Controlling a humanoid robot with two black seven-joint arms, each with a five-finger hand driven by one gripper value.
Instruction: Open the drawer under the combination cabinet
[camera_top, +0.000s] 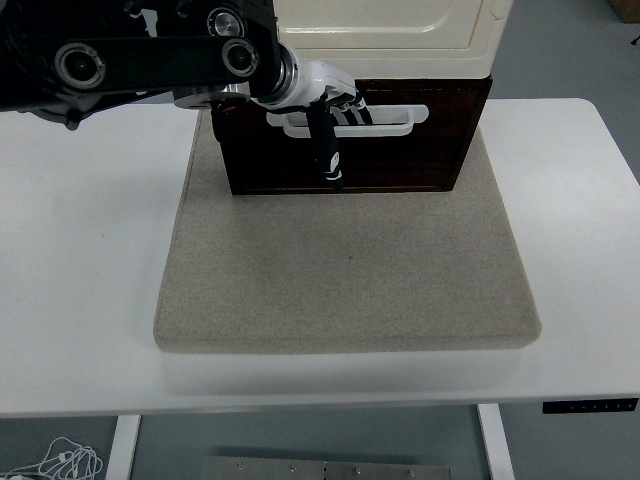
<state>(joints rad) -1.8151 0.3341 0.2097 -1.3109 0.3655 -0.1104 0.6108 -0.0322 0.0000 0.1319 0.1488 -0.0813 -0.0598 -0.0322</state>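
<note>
Reaching in from the left edge, left hand (325, 105) at the white handle (385, 120) of the dark drawer (400, 155) under the cream cabinet (400, 25). Fingers (352, 103) hooked into the handle slot, apparently gripping it, thumb pointing down across the front. Drawer at the back of the grey mat (345, 265) on the white table (80, 250).

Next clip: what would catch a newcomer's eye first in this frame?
First, the robot's black left arm reaching in from the upper left, its white left hand at the white handle of the dark brown wooden drawer. The drawer sits under a cream cabinet at the back. A large beige felt mat covers the middle of the white table.
</note>
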